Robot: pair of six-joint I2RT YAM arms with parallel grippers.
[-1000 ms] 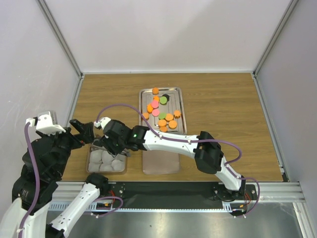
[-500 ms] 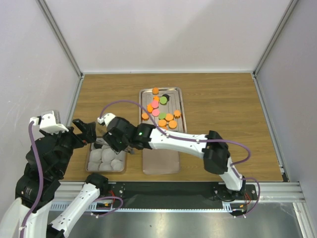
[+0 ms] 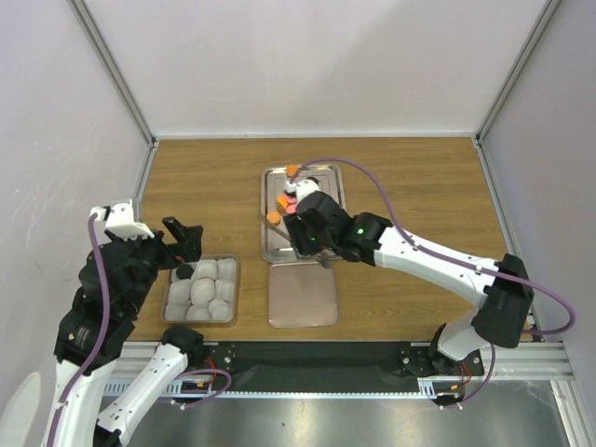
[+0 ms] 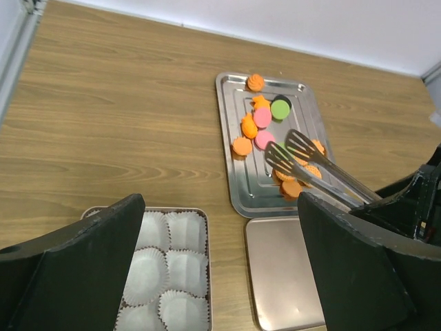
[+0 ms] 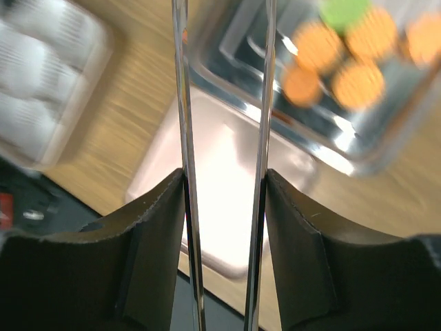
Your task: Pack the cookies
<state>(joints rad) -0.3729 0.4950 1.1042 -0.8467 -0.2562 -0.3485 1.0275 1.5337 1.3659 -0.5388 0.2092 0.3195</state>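
The cookies are small orange, pink and green discs, with a black one, lying on a steel tray. In the top view the right arm hides most of the cookies. My right gripper is shut on metal tongs, and the tongs' arms stand apart. The tongs' flat tips hover over the cookies and hold nothing. In the top view my right gripper is above the tray's near end. My left gripper is open and empty, above the small box of white paper cups.
The small box sits at front left with several empty white cups. A flat pinkish lid lies to its right, just in front of the steel tray. White walls close off the back and both sides.
My right arm has swung with the tongs from over the small box to the right and back, over the steel tray. My left arm has shifted slightly right.
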